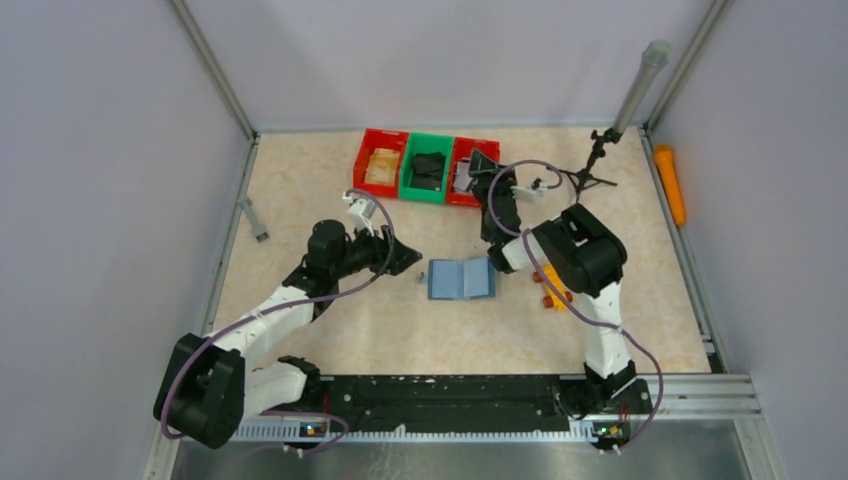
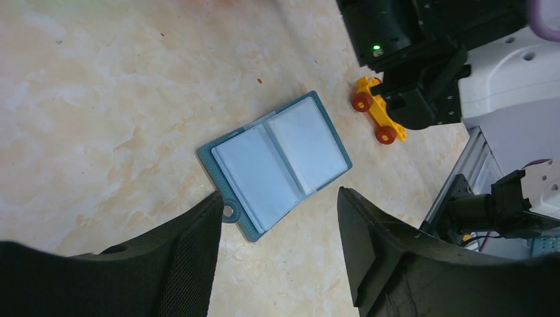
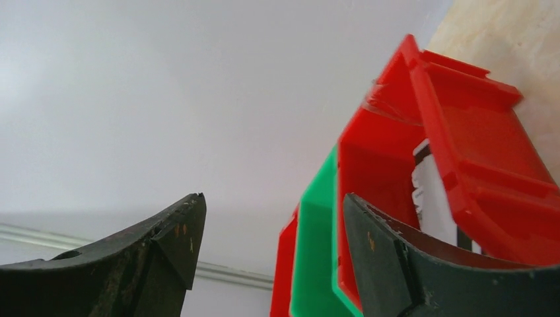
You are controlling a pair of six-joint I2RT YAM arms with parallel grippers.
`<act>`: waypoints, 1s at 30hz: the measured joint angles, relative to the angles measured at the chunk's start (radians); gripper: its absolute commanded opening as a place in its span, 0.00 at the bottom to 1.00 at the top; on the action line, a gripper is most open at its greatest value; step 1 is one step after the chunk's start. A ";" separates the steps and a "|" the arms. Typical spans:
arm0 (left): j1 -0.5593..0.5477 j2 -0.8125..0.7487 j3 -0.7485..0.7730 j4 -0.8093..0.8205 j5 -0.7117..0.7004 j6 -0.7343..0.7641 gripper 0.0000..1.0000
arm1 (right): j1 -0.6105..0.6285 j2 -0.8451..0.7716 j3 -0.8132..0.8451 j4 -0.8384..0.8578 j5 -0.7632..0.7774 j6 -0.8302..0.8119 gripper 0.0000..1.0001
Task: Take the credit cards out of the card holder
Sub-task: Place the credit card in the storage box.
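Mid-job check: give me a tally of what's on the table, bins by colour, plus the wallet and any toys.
red bins: 2
green bin: 1
wallet: 1
toy car: 1
Total: 5

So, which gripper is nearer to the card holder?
Left. The left gripper is open just left of the card holder; the right gripper is farther off, at the red bin.
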 measured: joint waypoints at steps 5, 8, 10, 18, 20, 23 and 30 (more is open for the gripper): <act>0.000 0.000 0.000 -0.002 -0.010 0.003 0.74 | 0.000 -0.165 -0.117 0.027 -0.072 -0.107 0.92; 0.000 0.000 0.000 -0.009 -0.025 0.006 0.74 | 0.000 -0.284 -0.213 0.046 -0.124 -0.188 0.93; -0.001 0.000 0.000 -0.021 -0.037 0.008 0.74 | 0.000 -0.347 -0.269 0.051 -0.161 -0.241 0.93; -0.007 0.000 0.000 -0.050 -0.074 0.024 0.74 | 0.001 -0.649 -0.508 -0.076 -0.300 -0.441 0.95; -0.007 0.000 0.000 -0.050 -0.077 0.027 0.74 | 0.001 -0.747 -0.512 -0.218 -0.321 -0.474 0.99; -0.007 0.000 0.000 -0.050 -0.079 0.029 0.74 | 0.001 -0.896 -0.474 -0.494 -0.351 -0.524 0.99; -0.011 0.000 0.000 -0.050 -0.079 0.032 0.74 | 0.001 -1.158 -0.436 -0.937 -0.430 -0.689 0.96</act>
